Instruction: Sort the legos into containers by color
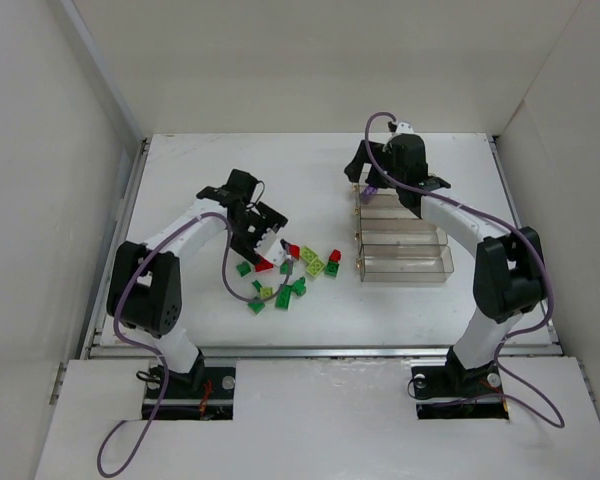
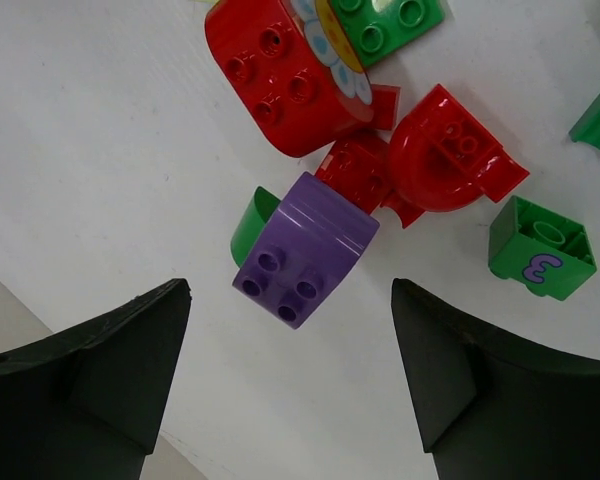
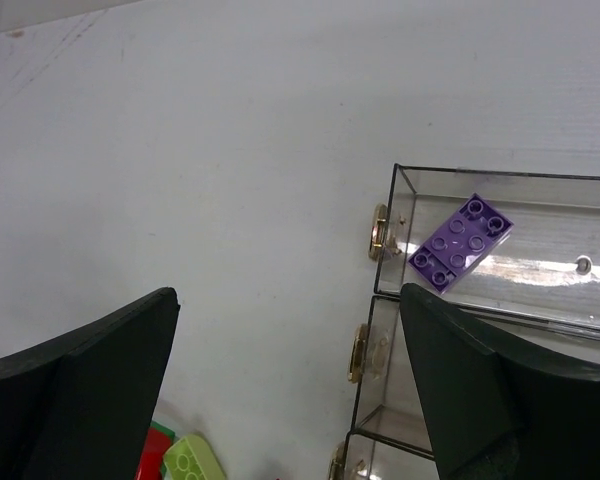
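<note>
The left gripper (image 2: 295, 385) hangs over the legos (image 1: 292, 270) with its jaws wide apart and nothing between them. Just ahead of it, in line with the gap, lies a purple brick (image 2: 305, 248), four studs showing, its far end touching small red pieces and a curved green one. Ahead and to the right, a green brick (image 2: 540, 250) bears a purple "3". Farthest ahead, a rounded red block (image 2: 270, 70) carries a printed flower with white petals. Bare table (image 2: 100, 150) lies to the left of the purple brick. The right gripper (image 3: 290, 400) is also spread open and empty. Ahead and to its right are the bins (image 3: 480, 172), with brass-coloured round fittings (image 3: 377, 232) on their end walls. A flat purple brick (image 3: 460, 243) lies askew in the farthest bin, near that end wall. Ahead and left of this gripper the table is bare.
</note>
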Robot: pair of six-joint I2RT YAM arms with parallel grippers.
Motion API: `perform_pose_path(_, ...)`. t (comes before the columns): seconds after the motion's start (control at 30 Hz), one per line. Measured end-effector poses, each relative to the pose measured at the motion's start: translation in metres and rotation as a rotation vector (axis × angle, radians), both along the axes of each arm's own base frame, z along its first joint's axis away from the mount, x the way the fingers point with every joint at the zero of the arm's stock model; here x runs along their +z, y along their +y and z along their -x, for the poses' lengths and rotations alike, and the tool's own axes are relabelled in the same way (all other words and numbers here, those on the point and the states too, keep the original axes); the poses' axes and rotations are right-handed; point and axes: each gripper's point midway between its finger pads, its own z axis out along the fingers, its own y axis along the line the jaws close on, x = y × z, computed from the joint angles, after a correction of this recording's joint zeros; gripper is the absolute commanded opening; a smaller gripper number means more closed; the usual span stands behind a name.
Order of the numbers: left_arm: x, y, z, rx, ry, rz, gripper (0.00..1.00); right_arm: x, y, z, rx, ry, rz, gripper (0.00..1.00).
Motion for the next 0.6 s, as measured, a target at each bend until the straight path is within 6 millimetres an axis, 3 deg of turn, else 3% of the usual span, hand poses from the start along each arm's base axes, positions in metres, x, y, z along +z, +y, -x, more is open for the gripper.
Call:
perform_pose_path(0.13, 0.001, -0.008, 0.000, -0.029, -0.020, 0.001, 0.64, 0.003, 0.004, 0.000, 0.025, -0.016, -0.006, 0.95)
perform_pose_path(0.27, 0.001, -0.017, 0.001, -0.046, -0.028, 0.005, 0.58, 0.004, 0.006, 0.000, 0.037, -0.018, -0.007, 0.95)
perform_pose_path(0.37, -0.005, -0.019, 0.001, -0.045, -0.014, -0.001, 0.44, 0.004, 0.005, 0.000, 0.040, -0.022, -0.002, 0.95)
perform_pose_path(0.47, -0.016, -0.018, 0.002, -0.035, 0.015, -0.015, 0.42, 0.004, 0.005, 0.000, 0.041, -0.023, 0.002, 0.95)
perform_pose_path(0.6, -0.020, -0.017, 0.002, -0.028, 0.027, -0.023, 0.20, 0.004, 0.004, 0.000, 0.041, -0.026, 0.009, 0.95)
